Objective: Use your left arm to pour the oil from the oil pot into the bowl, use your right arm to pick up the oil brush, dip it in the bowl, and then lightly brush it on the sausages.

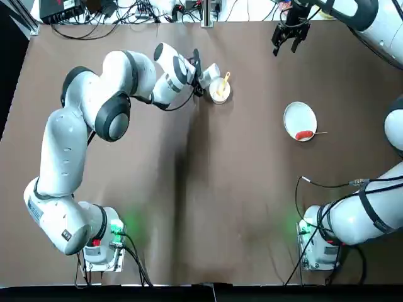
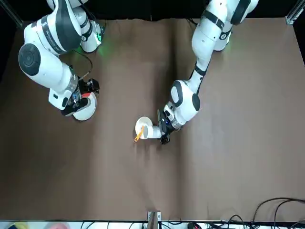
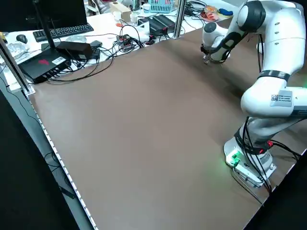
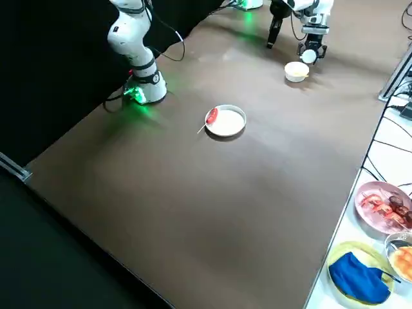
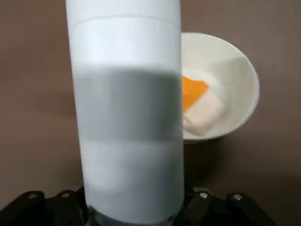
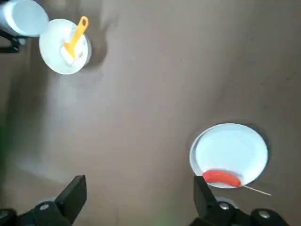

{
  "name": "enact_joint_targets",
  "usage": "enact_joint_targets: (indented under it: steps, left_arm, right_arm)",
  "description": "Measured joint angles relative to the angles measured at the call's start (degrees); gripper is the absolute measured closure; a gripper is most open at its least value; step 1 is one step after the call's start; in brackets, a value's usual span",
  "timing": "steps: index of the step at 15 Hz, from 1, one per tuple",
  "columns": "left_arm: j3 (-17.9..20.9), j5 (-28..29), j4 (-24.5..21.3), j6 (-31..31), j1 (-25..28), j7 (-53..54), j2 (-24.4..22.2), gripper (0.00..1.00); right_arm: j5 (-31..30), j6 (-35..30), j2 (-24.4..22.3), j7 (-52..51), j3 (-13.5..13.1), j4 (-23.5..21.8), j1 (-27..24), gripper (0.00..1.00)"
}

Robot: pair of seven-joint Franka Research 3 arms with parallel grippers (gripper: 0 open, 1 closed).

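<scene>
Brown matte tbl fills most of our top view, w/ a keyboard & tangled black cables on the white bench beyond. Nearer the robot's right, same bench, we see a pink dish & a blue cloth.

Far side of tbl, L of ctr, we've got the left gripper clamped on the bottle: slim, smooth cylinder, white w/ a greyish band, tipped well over, end right by the bowl.

Bowl's small, round, cream-white, upright on the tbl. Brush leans in it: yellow-orange handle w/ a hole at its end, sticking up past the rim; pale, flat, squarish head down inside.

Right gripper hangs above the tbl, far R side; jaws wide apart, nothing btwn them. Below it we see the flat white plate, round w/ a low rim. Sausage lies near its edge: single, red-orange, slightly curved, glossy, w/ a thin pale skewer poking out past the rim.
</scene>
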Motion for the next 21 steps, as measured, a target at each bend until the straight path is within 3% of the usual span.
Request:
enact_joint_targets:
  steps: [5,9,15,18,21]
  left_arm:
    - [0.1,8.4,-4.6,-2.0,-0.5,1.6,-3.7,0.44]
    - [0.2,13.5,-5.3,-3.7,-0.3,1.7,-5.6,0.44]
    - [1.4,13.8,-4.7,-3.7,-0.1,-2.5,-5.6,0.44]
    - [1.5,13.8,-4.7,-3.7,-0.1,-5.9,-5.7,0.44]
    - [1.7,13.8,-4.0,-3.7,0.5,-7.8,-6.1,0.44]
  right_arm:
    - [6.9,0.2,2.9,0.0,0.0,0.5,0.1,0.0]
    - [10.4,0.3,6.5,0.0,0.0,2.0,0.9,0.0]
    - [12.6,5.5,14.3,-1.3,0.0,9.7,3.3,0.0]
    - [13.7,6.0,18.1,-6.7,0.0,13.8,3.5,0.0]
    - [18.6,6.3,21.8,-13.8,-0.2,16.6,2.8,0.0]
